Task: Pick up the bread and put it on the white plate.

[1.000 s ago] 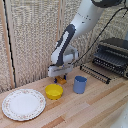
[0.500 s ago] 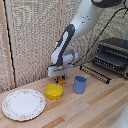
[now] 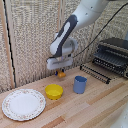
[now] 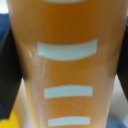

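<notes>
Wrist view: bread (image 4: 67,65) between pincer (image 3: 61,70) fingers.

bread (image 4: 65,65): blurred, cut by wrist view edges | jaws: mostly hidden, exterior view

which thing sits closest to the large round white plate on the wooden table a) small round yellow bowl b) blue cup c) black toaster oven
a: the small round yellow bowl sits right beside the large round white plate, with the blue cup beyond it and the black toaster oven farthest.
</notes>
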Robot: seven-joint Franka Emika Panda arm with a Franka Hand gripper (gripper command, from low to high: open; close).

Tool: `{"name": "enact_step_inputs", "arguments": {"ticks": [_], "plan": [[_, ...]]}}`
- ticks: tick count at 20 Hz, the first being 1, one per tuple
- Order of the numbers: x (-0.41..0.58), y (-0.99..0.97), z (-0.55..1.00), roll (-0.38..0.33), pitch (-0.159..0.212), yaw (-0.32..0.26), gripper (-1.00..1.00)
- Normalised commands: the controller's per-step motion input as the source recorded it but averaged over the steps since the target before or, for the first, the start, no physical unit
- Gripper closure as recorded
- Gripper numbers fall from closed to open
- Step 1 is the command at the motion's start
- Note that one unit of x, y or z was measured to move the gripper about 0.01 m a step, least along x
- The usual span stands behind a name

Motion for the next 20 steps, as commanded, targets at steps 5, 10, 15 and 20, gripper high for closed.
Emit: {"name": "enact_step_inputs", "arguments": {"ticks": [5, 10, 15, 20], "plan": [[-0.057, 0.68, 0.93, 0.025, 0.0, -0.003, 1.0], [-0.175, 0.82, 0.71, 0.003, 0.0, 0.0, 1.0], [-0.175, 0.91, 0.31, -0.005, 0.007, 0.0, 1.0], [-0.104, 0.98, -0.04, -0.01, 0.005, 0.0, 1.0]]}}
